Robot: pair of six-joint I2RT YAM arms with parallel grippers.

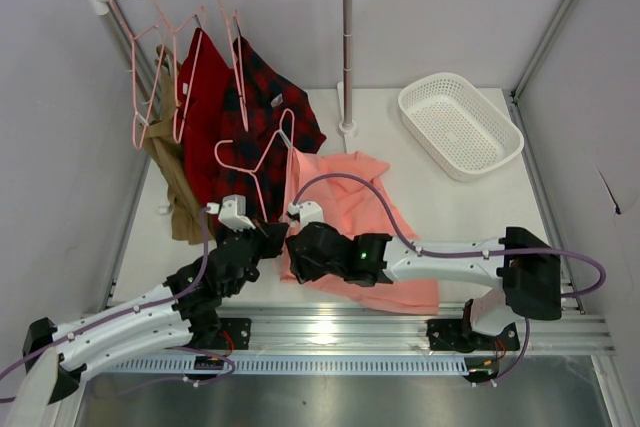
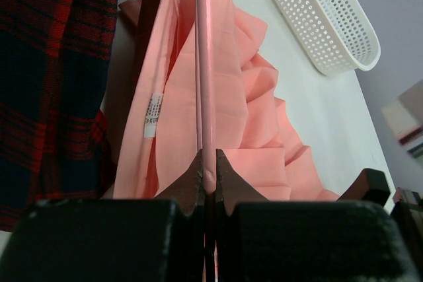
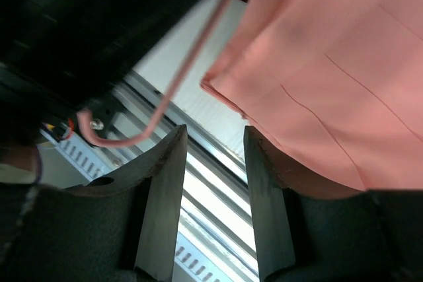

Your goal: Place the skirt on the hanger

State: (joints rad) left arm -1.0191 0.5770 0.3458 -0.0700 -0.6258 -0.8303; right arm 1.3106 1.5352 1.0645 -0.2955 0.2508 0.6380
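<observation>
**A:** Nearest first: the left gripper is pinched tight on the thin pale-pink wire hanger. Hold it level?

**B:** Yes, steady. The right gripper stands part open with nothing in it. The soft salmon-pink cloth skirt hangs just beside it, draped against the wire and trailing onto the white table. I'd catch the waist near the small white label and feed it along. Whether it's threaded at all, I can't tell.
</observation>
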